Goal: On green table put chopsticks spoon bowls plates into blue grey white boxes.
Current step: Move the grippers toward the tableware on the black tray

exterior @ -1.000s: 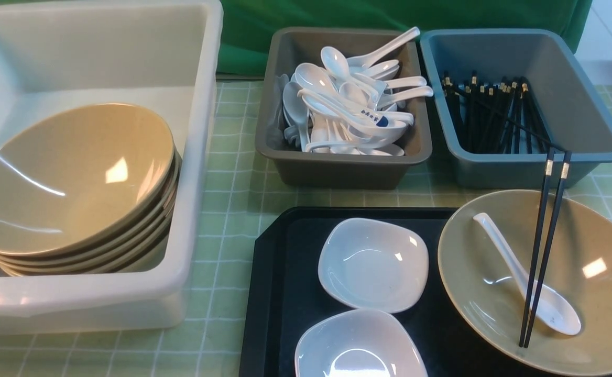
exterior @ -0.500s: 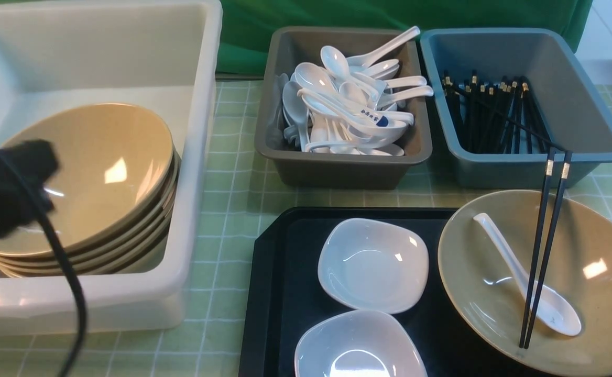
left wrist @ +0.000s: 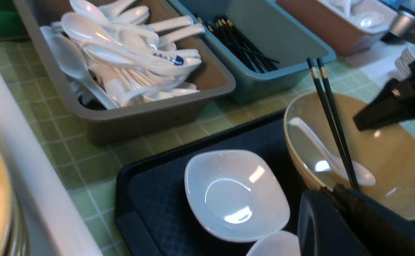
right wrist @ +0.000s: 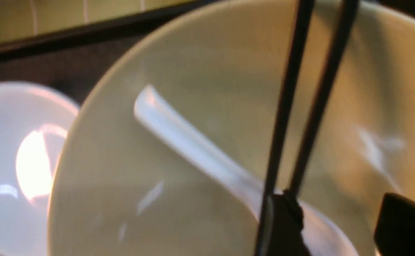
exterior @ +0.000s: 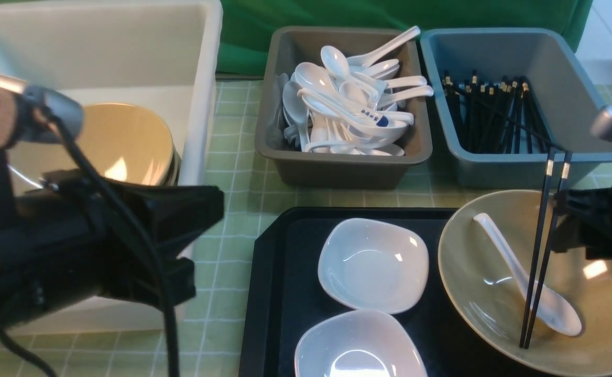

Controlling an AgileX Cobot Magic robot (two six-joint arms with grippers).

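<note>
Green cloth backdrop (exterior: 379, 21) hangs behind the table (exterior: 243, 199) far edge, folds visible, darker toward the middle. Past the far right corner, pale floor (exterior: 607, 36), brightly lit. Even indoor light overall.

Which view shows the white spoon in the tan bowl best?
Front view: the glossy white ceramic soup spoon shows sharp and whole, handle to scoop. Left wrist view shows it less sharply; right wrist view gives mostly a blurred handle.

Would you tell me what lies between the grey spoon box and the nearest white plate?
Front view: bare green table, then the black tray's rim, between grey box and plate.
</note>
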